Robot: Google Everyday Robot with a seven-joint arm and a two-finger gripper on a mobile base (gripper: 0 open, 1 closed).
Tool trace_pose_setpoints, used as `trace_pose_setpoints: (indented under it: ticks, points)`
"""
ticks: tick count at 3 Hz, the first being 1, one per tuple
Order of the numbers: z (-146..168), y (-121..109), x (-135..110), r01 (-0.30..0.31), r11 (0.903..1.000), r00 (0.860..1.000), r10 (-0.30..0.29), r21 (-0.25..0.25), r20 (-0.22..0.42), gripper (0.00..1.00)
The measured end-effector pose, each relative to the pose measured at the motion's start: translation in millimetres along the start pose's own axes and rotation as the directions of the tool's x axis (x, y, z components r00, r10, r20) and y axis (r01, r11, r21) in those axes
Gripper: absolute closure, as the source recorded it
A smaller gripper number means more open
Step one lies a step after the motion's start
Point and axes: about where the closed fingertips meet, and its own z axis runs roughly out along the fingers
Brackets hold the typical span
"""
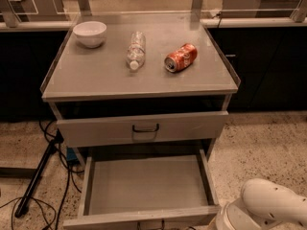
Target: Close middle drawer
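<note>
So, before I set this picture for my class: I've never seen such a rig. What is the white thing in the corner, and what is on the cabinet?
This is a single camera view, looking down at a grey cabinet from its front; where the camera is mounted isn't recorded. The white rounded shape at bottom right is part of the robot's arm. Its gripper, a two-fingered claw, is outside the picture, so nothing can be seen held. On the cabinet top are a white bowl, upright, and a clear plastic bottle and a red can, both on their sides. Below, the top drawer stands slightly out. The middle drawer is pulled far out, bare inside. The job is to push it shut.
</note>
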Motion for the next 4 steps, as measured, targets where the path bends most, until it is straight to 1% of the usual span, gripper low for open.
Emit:
trace_pose_setpoints:
  ticks: [1, 2, 3, 4]
  points:
    - [26.1, -9.9, 11.2, -0.066, 0.9978, 0.998, 0.066, -0.005, 0.006, 1.00]
    - [47.8, -31.0, 6.5, -0.118, 0.9929, 0.993, 0.118, 0.015, 0.030, 1.00]
    - [57.8, -45.7, -4.4, -0.127, 0.9914, 0.990, 0.124, 0.033, 0.064, 1.00]
    - [67.0, -55.3, -16.5, -0.125, 0.9914, 0.988, 0.120, 0.039, 0.099, 1.00]
